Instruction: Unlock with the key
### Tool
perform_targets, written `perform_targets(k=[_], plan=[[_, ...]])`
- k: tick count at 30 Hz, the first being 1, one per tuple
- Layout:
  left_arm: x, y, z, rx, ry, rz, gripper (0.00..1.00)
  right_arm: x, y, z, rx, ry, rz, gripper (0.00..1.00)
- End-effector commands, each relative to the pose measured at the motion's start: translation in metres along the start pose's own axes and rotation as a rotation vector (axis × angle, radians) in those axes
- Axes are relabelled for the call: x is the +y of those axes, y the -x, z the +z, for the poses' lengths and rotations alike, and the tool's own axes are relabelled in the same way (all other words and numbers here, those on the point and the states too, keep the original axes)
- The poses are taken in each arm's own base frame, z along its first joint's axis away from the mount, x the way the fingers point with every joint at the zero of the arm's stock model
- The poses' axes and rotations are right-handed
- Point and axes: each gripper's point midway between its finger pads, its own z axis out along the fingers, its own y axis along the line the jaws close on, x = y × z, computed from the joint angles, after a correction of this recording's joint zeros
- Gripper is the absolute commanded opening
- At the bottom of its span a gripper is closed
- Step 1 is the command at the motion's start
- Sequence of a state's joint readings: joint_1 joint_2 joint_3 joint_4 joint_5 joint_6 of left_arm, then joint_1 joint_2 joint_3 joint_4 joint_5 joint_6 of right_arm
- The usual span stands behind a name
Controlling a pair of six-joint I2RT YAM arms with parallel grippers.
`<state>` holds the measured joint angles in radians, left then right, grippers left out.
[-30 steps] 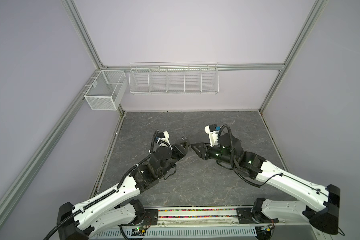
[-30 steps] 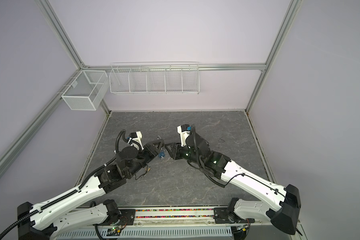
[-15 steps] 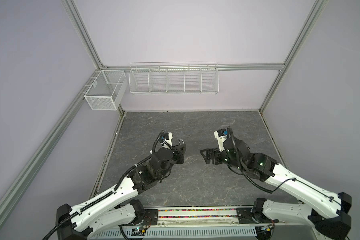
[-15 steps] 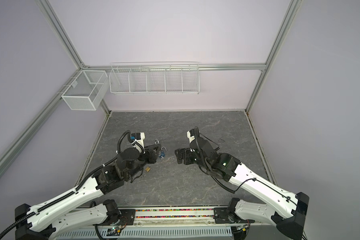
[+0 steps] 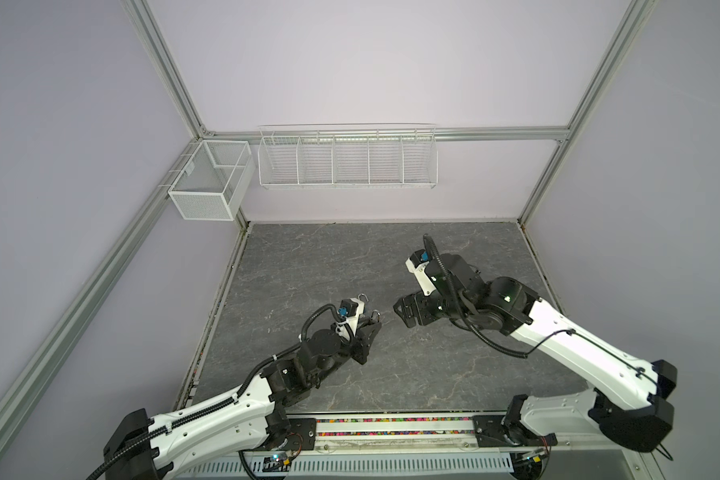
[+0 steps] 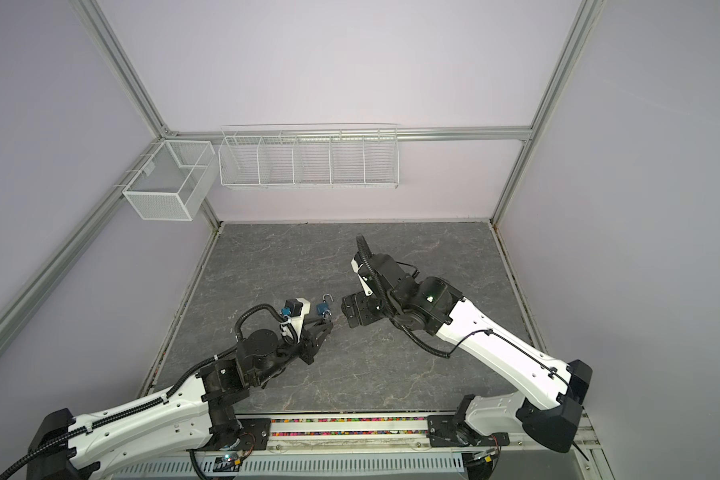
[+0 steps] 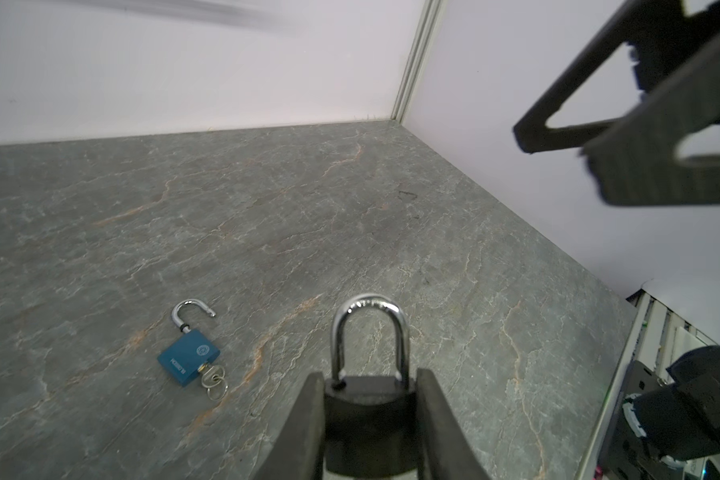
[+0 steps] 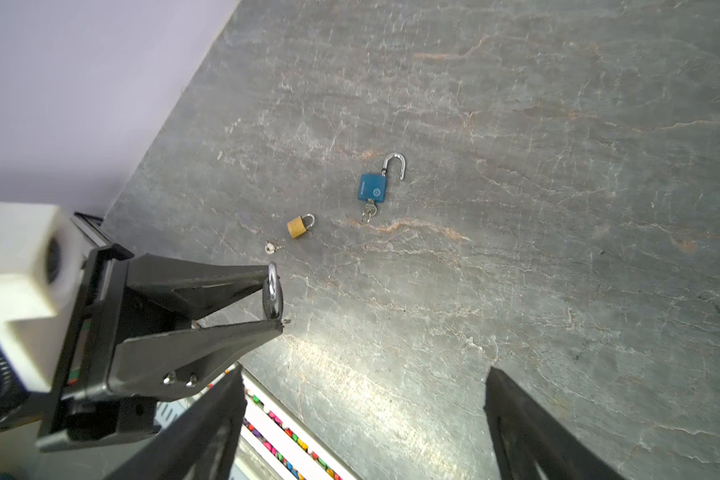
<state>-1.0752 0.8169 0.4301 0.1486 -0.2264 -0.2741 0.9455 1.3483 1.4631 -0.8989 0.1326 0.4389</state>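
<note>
My left gripper (image 7: 368, 386) is shut on a black padlock (image 7: 368, 419). Its silver shackle (image 7: 368, 305) sticks out past the fingertips with both legs in the body. In the right wrist view the same padlock (image 8: 272, 291) shows edge-on in the left gripper (image 8: 274, 297). A small metal bit (image 8: 286, 320) pokes out beside it, and I cannot tell whether it is a key. My right gripper (image 8: 362, 374) is open and empty. In both top views it hangs just right of the left gripper (image 5: 374, 322), (image 6: 327, 326), right gripper (image 5: 400, 312), (image 6: 346, 311), and they do not touch.
A blue padlock (image 8: 372, 189), (image 7: 188, 358), (image 6: 322, 308) lies on the grey table with its shackle swung open and a key (image 8: 368, 214) in it. A small brass padlock (image 8: 299, 226) lies near it, shackle closed, with a loose key (image 8: 272, 247) beside it. White wire baskets (image 5: 348, 160) hang on the back wall.
The right gripper has opened and drawn back to the right, away from the left gripper. The left arm has pulled back toward the front with the padlock still held.
</note>
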Motion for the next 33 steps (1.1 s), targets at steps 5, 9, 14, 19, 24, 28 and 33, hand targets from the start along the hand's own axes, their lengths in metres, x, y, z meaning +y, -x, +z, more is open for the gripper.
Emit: perform_targets(k=[5,9,14,19,24,28,33], plan=[[-0.022,0.022,-0.001,-0.124,-0.077,0.103,0.00,0.008,-0.005,0.014,0.099,-0.048,-0.049,0.88],[-0.024,0.019,0.002,-0.117,-0.074,0.119,0.00,0.005,0.001,0.024,0.124,-0.115,-0.073,0.88],[-0.021,0.018,0.001,-0.119,-0.062,0.119,0.00,0.006,0.005,0.031,0.133,-0.161,-0.103,0.88],[-0.020,0.016,0.002,-0.118,-0.054,0.122,0.00,0.007,0.007,0.036,0.153,-0.200,-0.145,0.88],[-0.019,0.016,0.002,-0.120,-0.049,0.126,0.00,-0.002,0.007,0.041,0.168,-0.268,-0.171,0.88],[-0.018,0.014,0.002,-0.118,-0.046,0.123,0.00,-0.002,0.007,0.042,0.187,-0.276,-0.192,0.88],[-0.017,0.013,0.000,-0.119,-0.045,0.122,0.00,-0.013,0.004,0.042,0.215,-0.320,-0.211,0.88]])
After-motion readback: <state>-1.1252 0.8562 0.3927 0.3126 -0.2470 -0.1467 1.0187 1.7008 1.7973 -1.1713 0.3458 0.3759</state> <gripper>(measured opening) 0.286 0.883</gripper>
